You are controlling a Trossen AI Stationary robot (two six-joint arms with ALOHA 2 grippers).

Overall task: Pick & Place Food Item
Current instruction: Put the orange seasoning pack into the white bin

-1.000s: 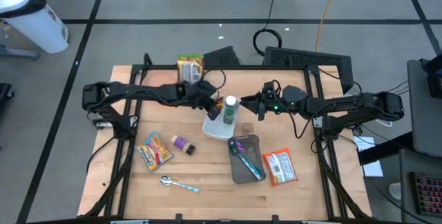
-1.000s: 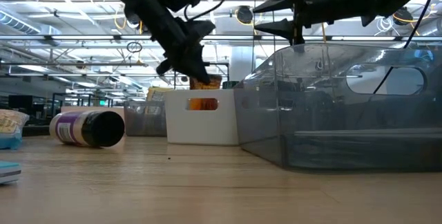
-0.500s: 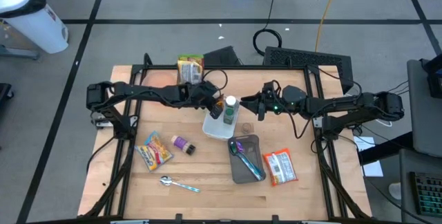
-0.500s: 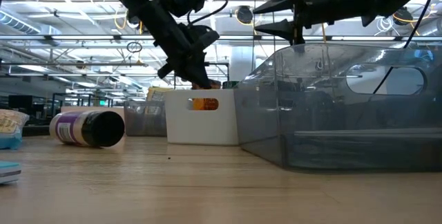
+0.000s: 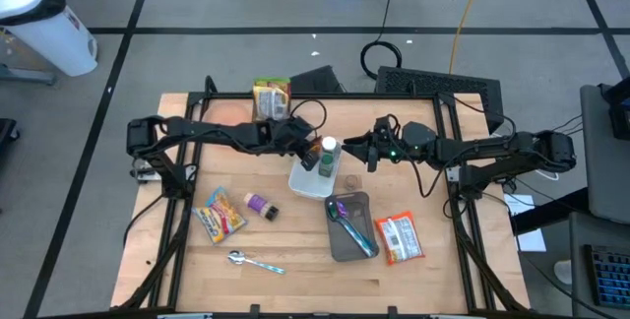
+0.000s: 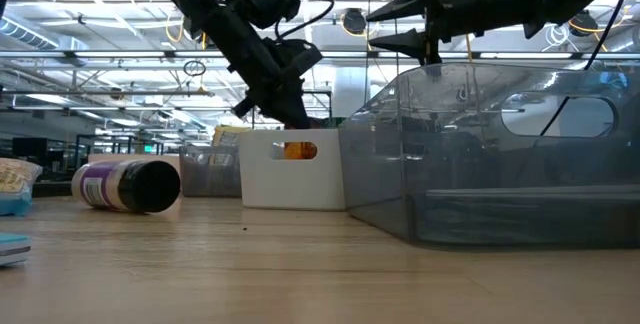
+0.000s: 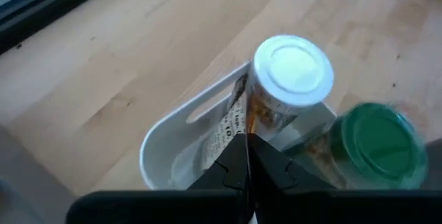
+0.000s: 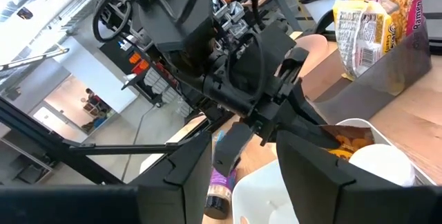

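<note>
Overhead looks straight down, low looks level across the table, wrists look close; all share the white bin [image 5: 313, 181].

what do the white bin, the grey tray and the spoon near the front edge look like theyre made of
White bin: likely opaque plastic, matte, with a moulded handle slot.
Grey tray: looks like smoky translucent plastic; the room shows faintly through its glossy walls.
Spoon: probably metal, silvery with bright glints.
Table: pale wood, visible grain and plank seams.
</note>
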